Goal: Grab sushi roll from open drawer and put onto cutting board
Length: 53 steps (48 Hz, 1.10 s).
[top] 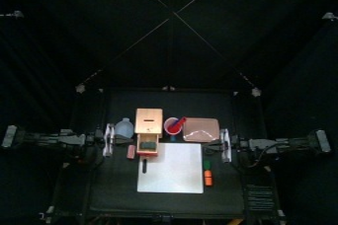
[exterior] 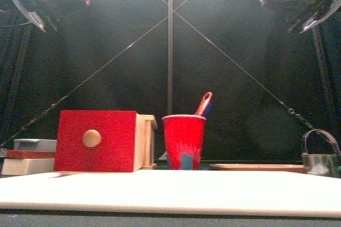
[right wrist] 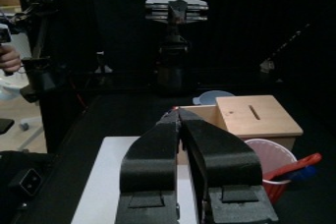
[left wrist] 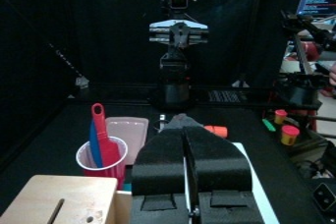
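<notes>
From above, the white cutting board (top: 172, 168) lies at the near middle of the table (top: 113, 185), with the drawer (top: 146, 148) pulled out of the light-wood box (top: 150, 122) at the board's far left corner. A dark speck in the drawer may be the sushi roll, but it is too small to be sure of; no other view shows the drawer's inside. A thin dark stick (top: 141, 166) lies on the board near its left edge and a small orange item (top: 208, 178) at its right edge. The front view hides the drawer's contents behind its red front panel (exterior: 96, 140), and shows the red cup (exterior: 184, 141) with a tool in it. The left gripper (left wrist: 192, 130) and right gripper (right wrist: 180, 120) hang raised at the table's sides, each with jaws pressed together, holding nothing.
</notes>
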### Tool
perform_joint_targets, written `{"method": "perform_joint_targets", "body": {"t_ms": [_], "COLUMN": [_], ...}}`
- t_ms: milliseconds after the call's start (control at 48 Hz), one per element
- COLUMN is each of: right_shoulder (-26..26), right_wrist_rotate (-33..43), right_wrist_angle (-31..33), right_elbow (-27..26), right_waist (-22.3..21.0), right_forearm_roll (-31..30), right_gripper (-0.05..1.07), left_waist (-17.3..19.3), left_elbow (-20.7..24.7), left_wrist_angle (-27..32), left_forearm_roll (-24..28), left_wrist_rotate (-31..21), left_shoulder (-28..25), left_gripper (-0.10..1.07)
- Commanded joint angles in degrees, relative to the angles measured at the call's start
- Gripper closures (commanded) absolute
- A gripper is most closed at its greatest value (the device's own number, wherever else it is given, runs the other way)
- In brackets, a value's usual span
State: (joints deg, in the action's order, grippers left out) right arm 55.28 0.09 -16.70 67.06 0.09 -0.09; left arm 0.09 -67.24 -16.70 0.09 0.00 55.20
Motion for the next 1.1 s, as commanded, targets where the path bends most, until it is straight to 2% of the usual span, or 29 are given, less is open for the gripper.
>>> {"method": "perform_joint_targets", "body": {"t_ms": [0,167,417,562,667,854,958,1083], "right_shoulder": [-2.02,-8.79,-25.31,-36.04,-44.74,-56.43,-61.52,-66.36], "right_wrist_rotate": [0.35,0.53,1.41,1.41,1.05,0.00,0.00,-0.09], "right_wrist_angle": [-0.09,-0.09,2.02,11.60,24.61,43.77,51.15,55.28], "right_elbow": [-0.35,-3.43,-17.05,-28.21,-37.71,-52.65,-60.38,-66.88], "right_waist": [-0.26,-1.32,-3.52,-4.75,-5.98,-7.56,-8.35,-9.32], "right_forearm_roll": [-0.09,-0.70,1.05,4.66,7.21,6.77,6.15,6.24], "right_gripper": [1.02,1.01,1.00,1.00,1.00,1.00,1.00,1.00], "left_waist": [2.46,3.78,5.27,5.89,7.12,12.39,14.24,15.64], "left_elbow": [0.53,1.05,0.79,0.88,0.44,-2.02,-1.93,-1.49], "left_wrist_angle": [-0.18,-0.18,0.97,2.29,4.13,6.59,6.59,6.59], "left_forearm_roll": [-0.62,-0.62,-1.14,-2.55,-3.08,-2.99,-2.99,-3.08], "left_wrist_rotate": [0.00,0.18,-0.09,0.00,0.09,0.26,0.26,0.18], "left_shoulder": [-1.32,-1.85,-2.55,-2.55,-2.55,-2.20,-1.93,-1.93], "left_gripper": [0.97,0.96,0.95,0.95,0.95,0.95,0.95,0.95]}}
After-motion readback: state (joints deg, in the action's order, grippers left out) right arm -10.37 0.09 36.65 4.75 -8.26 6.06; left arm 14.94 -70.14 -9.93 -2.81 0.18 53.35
